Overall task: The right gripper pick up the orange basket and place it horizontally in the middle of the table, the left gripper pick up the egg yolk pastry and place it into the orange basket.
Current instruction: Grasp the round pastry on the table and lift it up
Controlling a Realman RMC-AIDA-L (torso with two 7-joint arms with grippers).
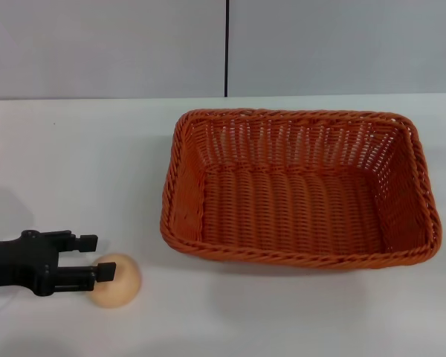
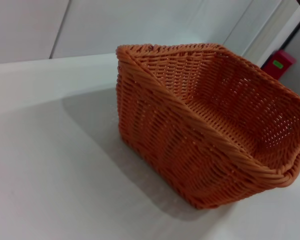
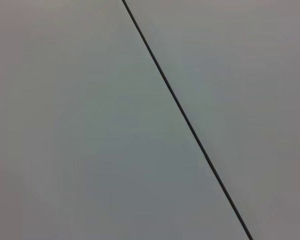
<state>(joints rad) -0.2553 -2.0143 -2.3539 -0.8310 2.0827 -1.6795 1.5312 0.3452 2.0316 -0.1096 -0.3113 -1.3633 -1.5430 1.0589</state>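
Observation:
The orange basket (image 1: pixel 297 257) stands upright on the white table (image 1: pixel 89 163), right of the middle, long side across, with nothing inside. The left wrist view shows the orange basket (image 2: pixel 155 125) from one corner. The egg yolk pastry (image 1: pixel 119 282), a small tan dome, lies near the table's front left. My left gripper (image 1: pixel 98 257) reaches in from the left, open, its nearer fingertip (image 1: pixel 105 272) overlapping the pastry's left side and the farther finger just beyond the pastry. The right gripper is out of view.
A grey wall with a dark vertical seam (image 1: pixel 227 48) runs behind the table. The right wrist view holds only that wall and its seam (image 3: pixel 185 120). A red box (image 2: pixel 277 64) shows far off behind the basket.

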